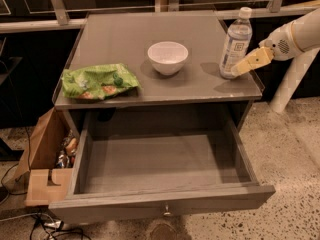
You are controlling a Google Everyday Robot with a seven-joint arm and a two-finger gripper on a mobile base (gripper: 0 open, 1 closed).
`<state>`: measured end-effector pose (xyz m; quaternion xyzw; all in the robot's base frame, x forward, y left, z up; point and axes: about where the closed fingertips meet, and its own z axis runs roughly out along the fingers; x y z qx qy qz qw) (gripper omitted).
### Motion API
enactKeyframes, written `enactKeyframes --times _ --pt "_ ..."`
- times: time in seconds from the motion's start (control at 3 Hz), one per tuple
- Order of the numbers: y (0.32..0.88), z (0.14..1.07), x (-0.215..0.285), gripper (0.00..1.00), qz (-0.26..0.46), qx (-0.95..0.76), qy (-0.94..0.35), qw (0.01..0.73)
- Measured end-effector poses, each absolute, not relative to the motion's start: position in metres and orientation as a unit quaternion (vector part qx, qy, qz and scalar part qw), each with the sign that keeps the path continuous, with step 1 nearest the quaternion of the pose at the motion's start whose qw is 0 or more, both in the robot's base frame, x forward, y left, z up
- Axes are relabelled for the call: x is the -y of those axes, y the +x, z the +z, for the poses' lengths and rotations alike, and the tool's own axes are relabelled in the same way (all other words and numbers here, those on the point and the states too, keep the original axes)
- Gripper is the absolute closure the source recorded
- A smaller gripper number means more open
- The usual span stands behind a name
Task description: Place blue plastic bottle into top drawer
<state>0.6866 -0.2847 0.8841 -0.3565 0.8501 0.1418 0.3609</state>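
Note:
The blue plastic bottle (236,42) stands upright near the right edge of the grey cabinet top (130,39), white cap on, pale label with a small dark square. My gripper (239,67) reaches in from the right on a white arm, its yellowish fingers (252,61) at the bottle's lower right side. The top drawer (165,166) is pulled fully open below the cabinet top, its inside bare, with a small metal knob (166,211) on its front panel.
A white bowl (168,57) sits mid-top. A green snack bag (98,81) lies at the left front edge. A brown cardboard box (44,159) with items stands on the floor left of the drawer. Cables lie at the lower left. A white post (292,79) stands to the right.

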Motion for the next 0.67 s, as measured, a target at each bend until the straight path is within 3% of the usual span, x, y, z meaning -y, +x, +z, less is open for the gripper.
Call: enactKeyframes --times 0.67 --pt "0.695 0.88 0.248 0.0 0.167 -0.84 -0.38 0.351"
